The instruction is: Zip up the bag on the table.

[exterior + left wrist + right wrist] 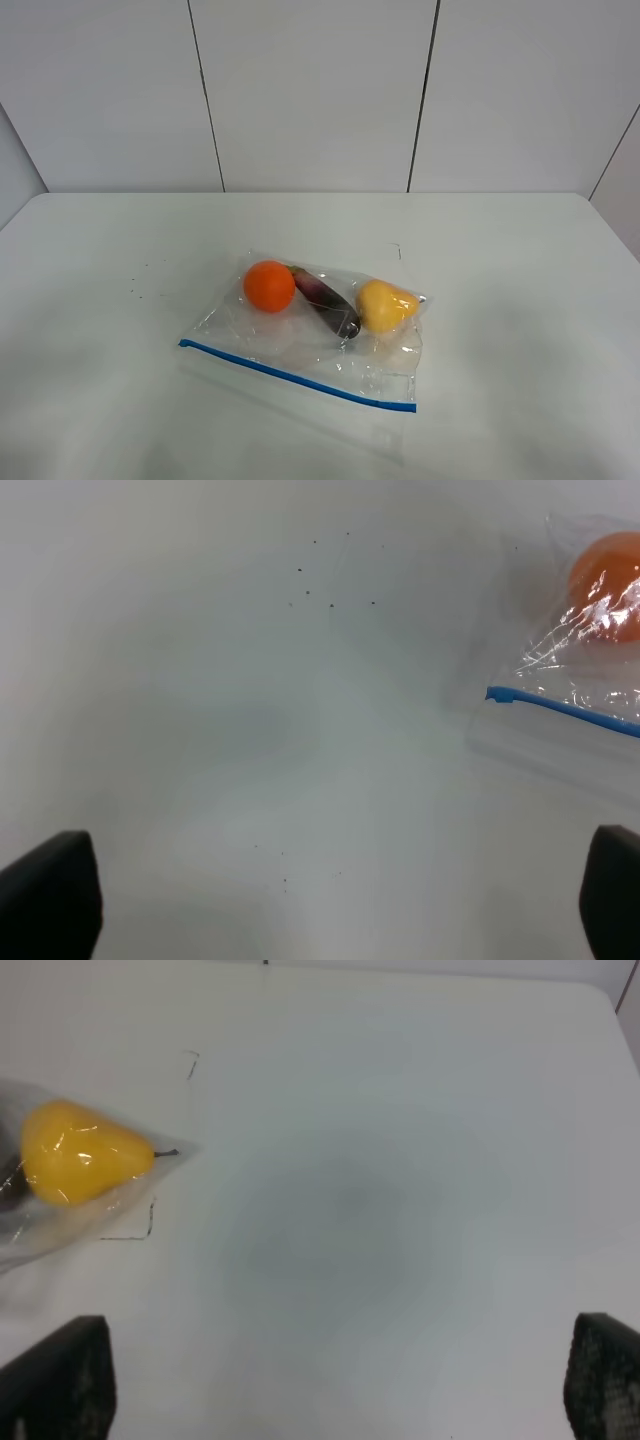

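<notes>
Three pieces of fruit show through the bag (310,335) in the exterior high view: an orange fruit (269,286) toward the left, a dark purple fruit (326,301) lying slantwise in the middle, and a yellow fruit (385,305) toward the right. That clear, crinkly bag lies flat near the middle of the white surface (520,300), and its blue zipper strip (297,377) runs along the edge nearest the camera, slanting down from left to right. A few tiny dark specks (135,285) mark the surface well to the left of the bag, and neither arm appears in this view. In the left wrist view, the two fingers (50,895) of the left claw (335,905) sit at opposite corners of the picture, spread wide apart with nothing between them but bare surface; one end of the zipper strip (560,708) and the orange fruit (605,588) show at the side, well apart from the fingers. In the right wrist view, the right claw (335,1385) likewise stands wide apart, its dark fingers (60,1380) at opposite corners over bare surface, holding nothing. The yellow fruit (80,1152), with a short dark stem, lies inside a corner of the bag (60,1222) at the edge of that picture, apart from the claw.
</notes>
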Controlling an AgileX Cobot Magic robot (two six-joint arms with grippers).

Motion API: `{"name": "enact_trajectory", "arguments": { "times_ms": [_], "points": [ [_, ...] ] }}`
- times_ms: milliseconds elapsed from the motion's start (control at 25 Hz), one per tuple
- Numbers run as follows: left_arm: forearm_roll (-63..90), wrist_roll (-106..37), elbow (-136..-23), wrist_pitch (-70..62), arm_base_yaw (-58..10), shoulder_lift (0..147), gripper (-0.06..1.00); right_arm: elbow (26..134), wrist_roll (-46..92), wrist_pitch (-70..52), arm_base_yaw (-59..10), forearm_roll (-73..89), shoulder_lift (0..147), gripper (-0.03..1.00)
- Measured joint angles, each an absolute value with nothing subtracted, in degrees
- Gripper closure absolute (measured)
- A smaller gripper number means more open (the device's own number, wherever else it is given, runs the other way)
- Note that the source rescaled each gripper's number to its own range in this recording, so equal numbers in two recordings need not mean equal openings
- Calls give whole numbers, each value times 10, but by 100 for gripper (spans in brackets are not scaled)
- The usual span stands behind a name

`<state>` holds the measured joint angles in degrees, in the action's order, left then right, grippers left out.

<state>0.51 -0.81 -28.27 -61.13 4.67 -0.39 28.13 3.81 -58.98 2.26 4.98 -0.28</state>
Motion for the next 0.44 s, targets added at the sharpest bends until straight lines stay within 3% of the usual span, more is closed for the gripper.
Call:
{"name": "enact_trajectory", "arguments": {
  "times_ms": [440],
  "points": [
    [5, -8, -283, -611, 47, -4, -6, 281, 38, -590, 23, 50, -3, -3]
  ]
}}
